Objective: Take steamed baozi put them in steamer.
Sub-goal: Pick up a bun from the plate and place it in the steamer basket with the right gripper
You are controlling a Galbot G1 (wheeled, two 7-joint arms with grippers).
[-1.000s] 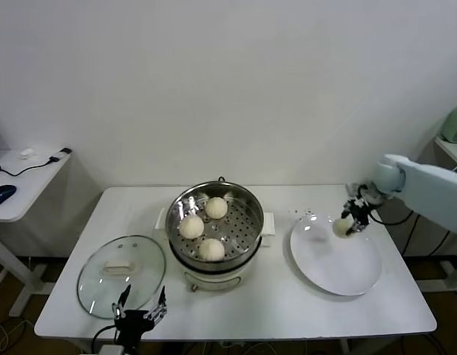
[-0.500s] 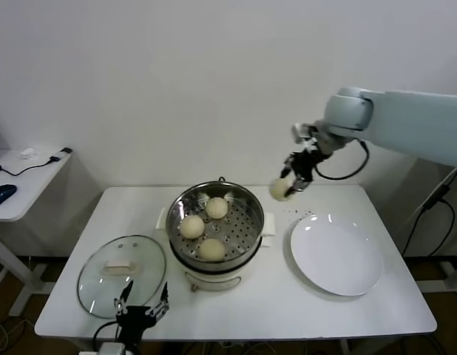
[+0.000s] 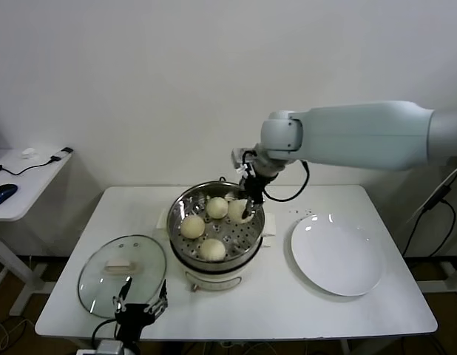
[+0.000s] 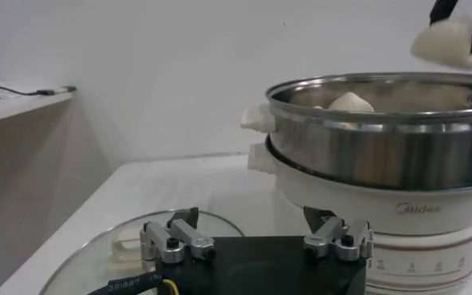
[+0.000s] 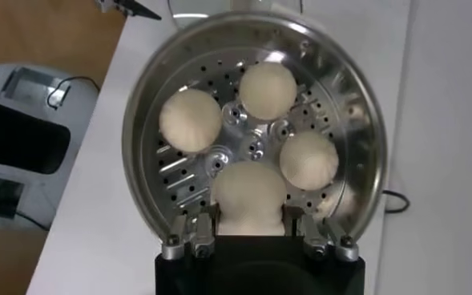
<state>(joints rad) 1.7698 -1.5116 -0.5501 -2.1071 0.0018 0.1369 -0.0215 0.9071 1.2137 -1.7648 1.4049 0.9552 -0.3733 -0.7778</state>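
The steel steamer sits on its cream pot base in the table's middle. Three baozi lie in it. My right gripper is shut on a fourth baozi and holds it just above the basket's right side. In the right wrist view the held baozi sits between the fingers over the perforated bottom. My left gripper is open and empty at the table's front edge, near the glass lid. In the left wrist view the steamer stands ahead of it.
A glass lid with a cream handle lies left of the pot. An empty white plate lies to the right. A side table with a mouse and cable stands far left.
My right gripper lifted the baozi from the white plate, carried it left over the table and now holds it above the steamer basket. The left arm stayed put.
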